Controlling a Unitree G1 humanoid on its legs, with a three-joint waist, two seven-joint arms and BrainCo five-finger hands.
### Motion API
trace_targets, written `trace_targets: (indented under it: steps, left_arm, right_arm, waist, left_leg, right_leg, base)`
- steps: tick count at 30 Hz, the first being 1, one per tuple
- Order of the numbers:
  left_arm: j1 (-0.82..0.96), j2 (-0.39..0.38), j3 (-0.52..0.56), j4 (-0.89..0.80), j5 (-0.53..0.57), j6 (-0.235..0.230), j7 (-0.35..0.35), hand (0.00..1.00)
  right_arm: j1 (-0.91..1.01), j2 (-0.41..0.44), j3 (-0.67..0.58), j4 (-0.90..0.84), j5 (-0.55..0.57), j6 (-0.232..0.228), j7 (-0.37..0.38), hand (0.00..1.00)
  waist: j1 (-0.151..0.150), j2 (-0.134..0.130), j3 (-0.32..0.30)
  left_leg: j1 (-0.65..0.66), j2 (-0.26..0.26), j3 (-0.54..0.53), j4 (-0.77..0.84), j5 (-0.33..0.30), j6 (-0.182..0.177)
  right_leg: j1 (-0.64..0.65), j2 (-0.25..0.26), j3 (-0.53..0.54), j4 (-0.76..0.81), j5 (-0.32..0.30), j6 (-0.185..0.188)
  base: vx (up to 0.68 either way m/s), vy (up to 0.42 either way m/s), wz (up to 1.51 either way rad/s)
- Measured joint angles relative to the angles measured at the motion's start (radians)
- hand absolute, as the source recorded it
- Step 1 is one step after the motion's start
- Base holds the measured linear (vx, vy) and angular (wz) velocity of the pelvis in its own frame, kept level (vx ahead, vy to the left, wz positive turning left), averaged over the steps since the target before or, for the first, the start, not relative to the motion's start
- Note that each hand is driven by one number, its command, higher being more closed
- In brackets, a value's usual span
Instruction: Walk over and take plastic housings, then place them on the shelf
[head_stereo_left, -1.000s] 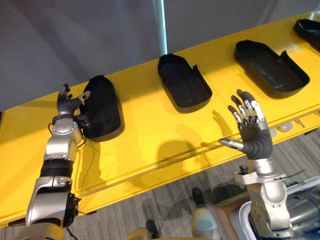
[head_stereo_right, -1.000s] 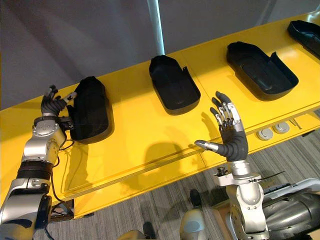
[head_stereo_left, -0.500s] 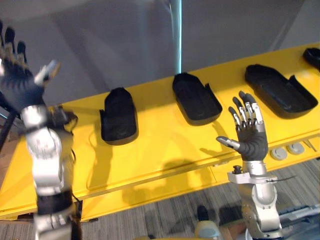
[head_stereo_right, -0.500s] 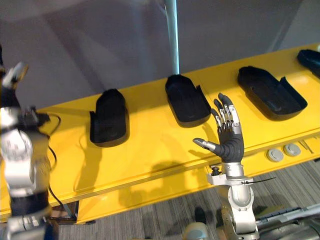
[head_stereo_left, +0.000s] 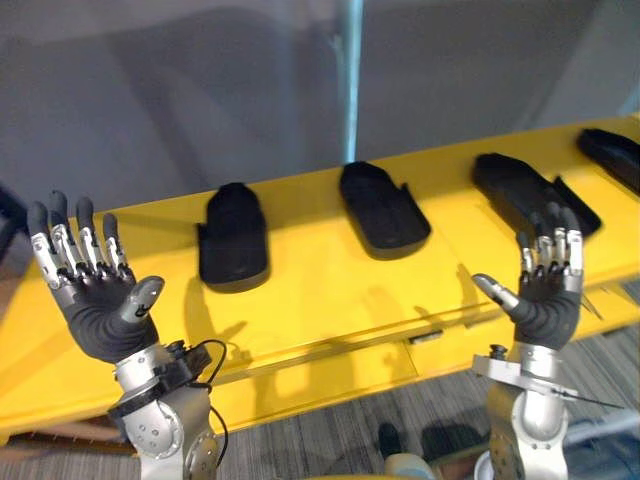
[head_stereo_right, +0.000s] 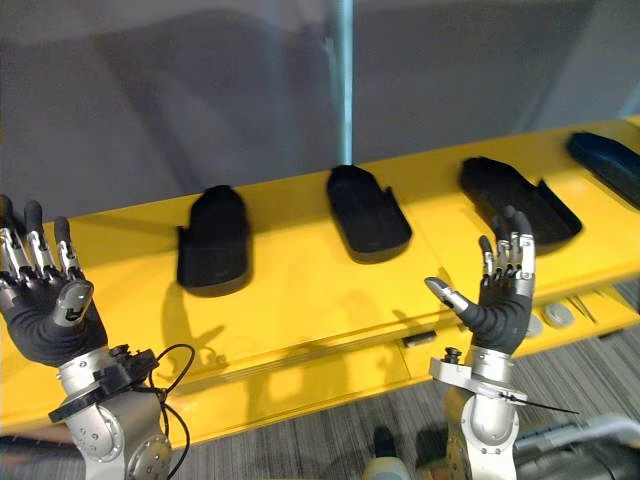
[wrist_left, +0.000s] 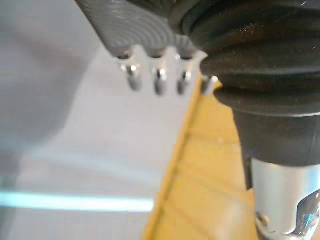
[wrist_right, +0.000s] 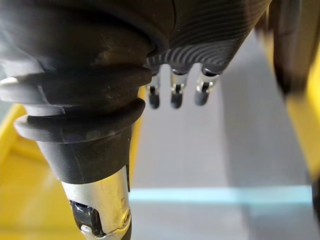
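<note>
Several black plastic housings lie in a row on the yellow shelf (head_stereo_left: 320, 290): one at the left (head_stereo_left: 233, 238), one in the middle (head_stereo_left: 384, 209), one to the right (head_stereo_left: 530, 188) and another at the far right edge (head_stereo_left: 612, 154). My left hand (head_stereo_left: 95, 295) is raised in front of the shelf at the lower left, palm up, fingers straight, holding nothing. My right hand (head_stereo_left: 545, 290) is raised at the lower right, fingers straight and empty. Both hands are well short of the housings.
A grey wall (head_stereo_left: 200, 90) rises behind the shelf, with a pale blue upright post (head_stereo_left: 352, 80) at its middle. Grey carpet (head_stereo_left: 330, 440) lies below the shelf's front edge. Two round fittings (head_stereo_right: 557, 315) sit on the shelf's lower lip at the right.
My left hand moved up and away from the left housing, to the left, with fingers spread. The camera has pulled back from the shelf.
</note>
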Motion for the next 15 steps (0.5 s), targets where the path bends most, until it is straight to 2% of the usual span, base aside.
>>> trace_targets:
  steps: [1, 2, 4, 6, 7, 8, 9, 11, 14, 15]
  left_arm:
    - [-0.013, 0.0, 0.003, 0.0, 0.006, -0.001, 0.041, 0.0]
    - [-0.017, 0.0, 0.004, 0.0, 0.008, 0.0, 0.06, 0.0]
    - [-0.011, -0.001, 0.009, 0.0, 0.043, 0.009, 0.115, 0.0]
    - [-0.017, -0.002, 0.02, 0.0, 0.043, 0.016, 0.135, 0.0]
    - [-0.019, -0.004, 0.036, 0.001, 0.039, 0.017, 0.138, 0.0]
    - [-0.023, 0.003, 0.06, 0.002, 0.03, 0.015, 0.129, 0.0]
    - [-0.021, 0.001, 0.066, 0.003, 0.025, 0.014, 0.129, 0.0]
    - [-0.019, -0.003, 0.086, -0.002, 0.018, -0.029, 0.131, 0.0]
    - [-0.024, -0.003, 0.078, -0.057, -0.051, -0.092, 0.124, 0.0]
    - [-0.025, -0.003, 0.073, -0.065, -0.048, -0.096, 0.128, 0.0]
  right_arm:
    - [-0.013, -0.009, 0.004, 0.0, 0.027, -0.003, 0.025, 0.0]
    - [-0.022, -0.012, 0.006, 0.001, 0.032, -0.006, 0.039, 0.0]
    - [-0.062, -0.043, 0.022, 0.002, 0.05, -0.031, 0.074, 0.0]
    - [-0.093, -0.063, 0.046, 0.003, 0.046, -0.039, 0.074, 0.0]
    - [-0.12, -0.076, 0.06, 0.005, 0.044, -0.039, 0.07, 0.0]
    - [-0.139, -0.075, 0.075, 0.015, 0.041, -0.035, 0.047, 0.0]
    - [-0.138, -0.077, 0.075, 0.018, 0.041, -0.03, 0.03, 0.0]
    - [-0.119, -0.07, 0.072, 0.057, 0.046, -0.017, -0.033, 0.0]
    - [-0.035, -0.008, 0.081, 0.053, 0.044, -0.02, -0.049, 0.0]
    - [-0.011, 0.005, 0.086, 0.044, 0.044, -0.021, -0.044, 0.0]
  waist:
    - [0.006, -0.002, 0.003]
    - [0.006, 0.001, 0.006]
    - [0.018, 0.031, 0.013]
    - [0.026, 0.051, 0.014]
    - [0.035, 0.072, 0.031]
    - [0.039, 0.051, 0.059]
    - [0.042, 0.048, 0.07]
    - [0.056, 0.039, 0.091]
    - [0.053, 0.019, 0.105]
    - [0.053, 0.013, 0.109]
  left_leg:
    - [-0.024, -0.011, -0.095, 0.054, -0.03, 0.028]
    - [-0.031, -0.017, -0.147, 0.082, -0.049, 0.038]
    - [-0.031, -0.033, -0.293, 0.148, -0.125, 0.057]
    - [-0.033, -0.048, -0.315, 0.15, -0.157, 0.078]
    - [-0.034, -0.033, -0.311, 0.128, -0.178, 0.082]
    - [-0.029, -0.063, -0.311, 0.137, -0.186, 0.07]
    - [-0.03, -0.07, -0.313, 0.147, -0.188, 0.072]
    - [-0.03, -0.093, -0.338, 0.189, -0.191, 0.077]
    - [-0.027, -0.116, -0.307, 0.231, -0.222, 0.097]
    - [-0.027, -0.118, -0.291, 0.246, -0.233, 0.103]
  right_leg:
    - [-0.02, 0.013, 0.058, 0.0, 0.002, -0.005]
    - [-0.025, 0.021, 0.081, 0.0, 0.001, -0.004]
    - [-0.04, 0.058, 0.156, 0.0, -0.004, -0.01]
    - [-0.062, 0.059, 0.165, 0.0, -0.009, -0.015]
    - [-0.117, 0.076, 0.156, 0.09, -0.017, -0.027]
    - [-0.159, 0.072, 0.157, 0.194, -0.05, 0.001]
    - [-0.161, 0.067, 0.157, 0.211, -0.06, 0.018]
    - [-0.161, 0.057, 0.16, 0.244, -0.059, 0.031]
    - [-0.159, 0.052, 0.205, 0.242, -0.036, 0.065]
    - [-0.159, 0.053, 0.209, 0.239, -0.024, 0.063]
  base:
    - [0.01, 0.015, -1.27]
    - [-0.01, 0.056, -1.39]
    - [-0.06, 0.163, -1.25]
    - [-0.08, 0.155, -0.77]
    - [-0.07, 0.133, -0.37]
    - [-0.09, 0.154, -0.21]
    - [-0.05, 0.109, 0.02]
    - [-0.04, 0.088, 0.03]
    - [-0.04, 0.095, -0.36]
    - [-0.15, 0.094, -0.89]
